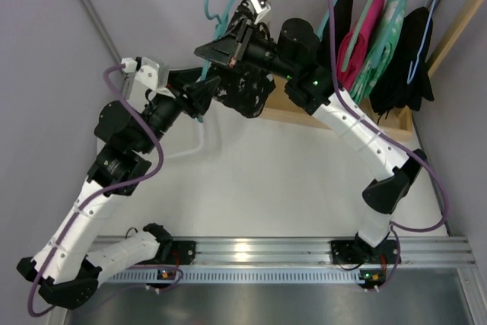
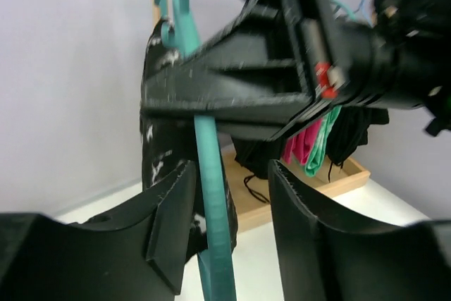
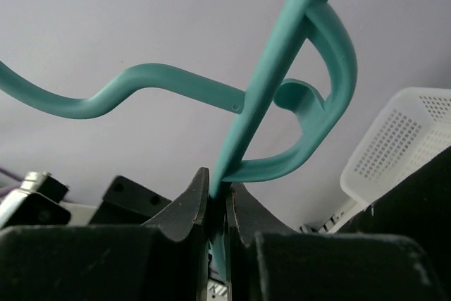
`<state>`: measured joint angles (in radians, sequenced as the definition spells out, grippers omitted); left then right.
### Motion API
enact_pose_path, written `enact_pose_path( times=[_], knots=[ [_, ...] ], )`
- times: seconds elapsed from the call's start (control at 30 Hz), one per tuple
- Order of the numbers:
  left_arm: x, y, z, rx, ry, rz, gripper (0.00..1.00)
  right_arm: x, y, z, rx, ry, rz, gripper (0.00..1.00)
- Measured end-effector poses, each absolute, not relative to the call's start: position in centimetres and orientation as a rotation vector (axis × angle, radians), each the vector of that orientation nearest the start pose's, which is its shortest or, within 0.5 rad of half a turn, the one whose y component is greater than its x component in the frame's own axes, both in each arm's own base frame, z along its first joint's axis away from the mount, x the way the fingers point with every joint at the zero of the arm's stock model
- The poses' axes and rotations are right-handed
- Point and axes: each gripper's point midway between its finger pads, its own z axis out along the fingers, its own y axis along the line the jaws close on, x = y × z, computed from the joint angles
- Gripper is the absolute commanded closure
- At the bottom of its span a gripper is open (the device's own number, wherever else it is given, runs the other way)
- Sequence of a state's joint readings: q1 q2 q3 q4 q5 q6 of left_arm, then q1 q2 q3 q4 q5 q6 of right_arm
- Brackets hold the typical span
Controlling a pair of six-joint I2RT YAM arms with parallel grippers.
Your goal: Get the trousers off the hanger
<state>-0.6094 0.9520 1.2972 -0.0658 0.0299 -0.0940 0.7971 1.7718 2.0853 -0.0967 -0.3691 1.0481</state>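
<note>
The teal hanger (image 1: 216,7) hangs in the air at the back, its curved hook uppermost. The trousers (image 1: 245,93), black with white splotches, are draped from it and show in the left wrist view as trousers (image 2: 158,151) behind the hanger bar (image 2: 212,195). My right gripper (image 3: 218,182) is shut on a thin strut of the hanger (image 3: 262,96), just below its hook. In the top view the right gripper (image 1: 210,51) sits above the cloth. My left gripper (image 2: 231,168) is open, with the hanger bar passing between its fingers close to the left one, unclamped.
A wooden rack (image 1: 455,27) at the back right carries other teal hangers with plain black (image 1: 409,58), pink (image 1: 365,36) and green (image 1: 389,28) garments over a wooden base (image 1: 396,121). A white mesh basket (image 3: 403,147) shows in the right wrist view. Grey walls close in on both sides.
</note>
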Motion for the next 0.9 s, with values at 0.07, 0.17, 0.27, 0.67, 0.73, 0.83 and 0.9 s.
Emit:
enact_pose_path(
  times=[0.07, 0.17, 0.27, 0.67, 0.73, 0.83, 0.9],
  knots=[
    [25.4, -19.2, 50.6, 0.360, 1.233, -0.635, 0.44, 28.7, 43.5, 52.4, -0.207, 1.627, 1.740, 1.00],
    [23.9, -18.0, 52.1, 0.345, 1.185, -0.639, 0.42, 28.8, 43.5, 50.9, -0.244, 1.662, 1.735, 1.00],
    [23.0, -16.4, 53.1, 0.309, 1.164, -0.608, 0.41, 29.2, 43.4, 48.7, -0.267, 1.712, 1.732, 1.00],
    [19.8, -10.6, 48.7, 0.336, 1.144, -0.354, 0.37, 27.2, 42.8, 45.4, -0.374, 1.796, 1.844, 1.00],
    [19.3, -11.0, 46.0, 0.420, 1.149, -0.327, 0.36, 26.4, 42.4, 46.4, -0.384, 1.777, 1.876, 1.00],
    [18.9, -12.1, 42.0, 0.553, 1.169, -0.307, 0.14, 25.2, 41.7, 48.1, -0.391, 1.745, 1.918, 1.00],
    [18.7, -13.0, 39.5, 0.645, 1.174, -0.306, 0.13, 24.5, 41.2, 49.3, -0.390, 1.722, 1.943, 1.00]
  ],
)
